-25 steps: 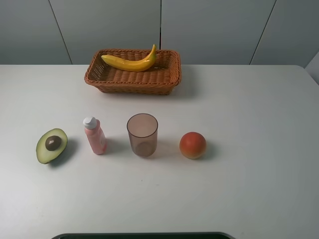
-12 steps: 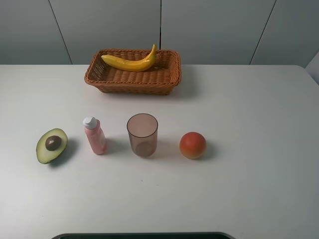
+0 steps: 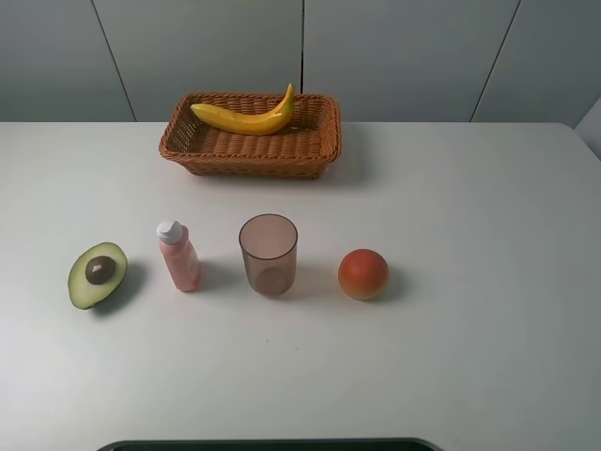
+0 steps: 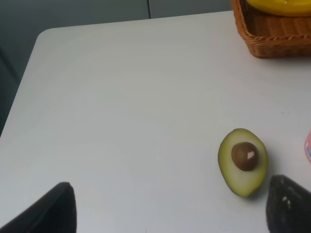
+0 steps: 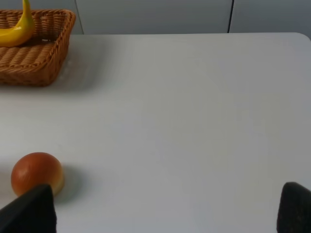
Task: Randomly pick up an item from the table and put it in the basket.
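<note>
The yellow banana (image 3: 246, 116) lies inside the brown wicker basket (image 3: 250, 148) at the back of the white table (image 3: 470, 216). Part of the banana also shows in the left wrist view (image 4: 279, 6) and in the right wrist view (image 5: 18, 30), with the basket (image 4: 272, 36) (image 5: 34, 60). Neither arm shows in the exterior high view. My left gripper (image 4: 170, 211) is open and empty, high over the table's near left, its dark fingertips (image 4: 48, 211) wide apart. My right gripper (image 5: 165, 211) is open and empty over the near right, its fingertips (image 5: 29, 211) wide apart.
A row stands across the middle of the table: a halved green avocado (image 3: 97, 273) (image 4: 243, 161), a pink bottle with a white cap (image 3: 177, 255), a translucent brownish cup (image 3: 269, 255) and a round orange-red fruit (image 3: 363, 273) (image 5: 37, 173).
</note>
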